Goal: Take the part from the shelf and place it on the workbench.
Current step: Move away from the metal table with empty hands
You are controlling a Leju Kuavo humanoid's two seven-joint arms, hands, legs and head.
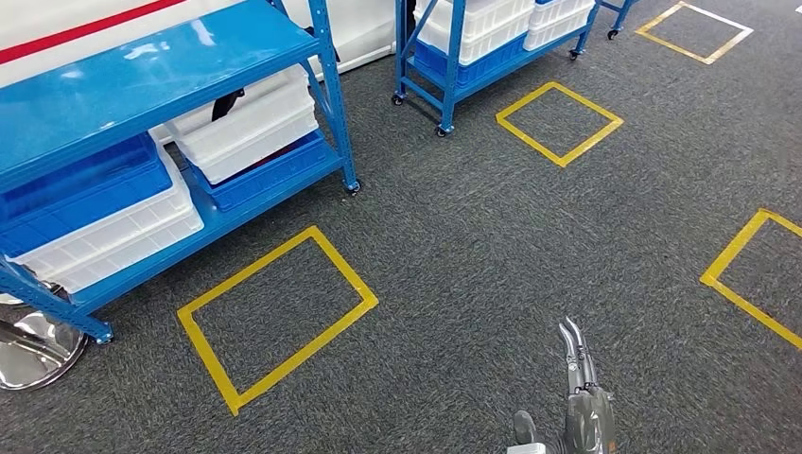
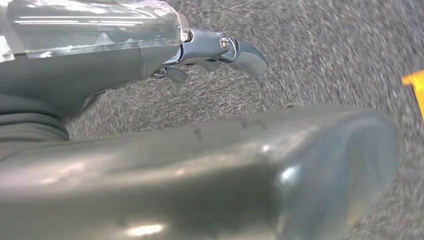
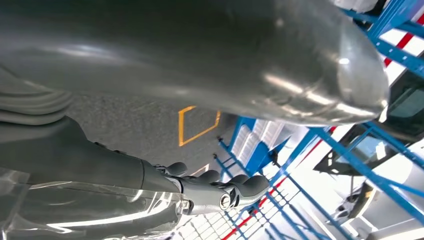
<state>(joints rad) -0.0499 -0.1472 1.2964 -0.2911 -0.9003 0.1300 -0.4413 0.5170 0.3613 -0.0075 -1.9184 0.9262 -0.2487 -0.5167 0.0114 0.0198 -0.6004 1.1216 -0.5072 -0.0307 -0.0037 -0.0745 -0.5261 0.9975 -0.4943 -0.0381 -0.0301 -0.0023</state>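
Observation:
A blue shelf rack (image 1: 142,76) stands at the left in the head view, holding white bins (image 1: 251,123) and a blue bin (image 1: 76,180). Something dark (image 1: 227,102) pokes out of the upper white bin; I cannot tell what it is. My right hand (image 1: 582,388) hangs low at the bottom edge, fingers stretched out over the carpet, holding nothing. In the right wrist view that right hand (image 3: 100,170) is empty, fingers (image 3: 235,187) loosely extended. My left hand (image 2: 100,65) hangs over grey carpet, fingers (image 2: 240,52) apart and empty.
A second blue rack on casters (image 1: 454,66) with white bins stands further back. Yellow tape squares (image 1: 279,317) (image 1: 558,121) mark the grey carpet, another at the right (image 1: 747,274). A shiny round metal base (image 1: 28,345) sits at the left edge.

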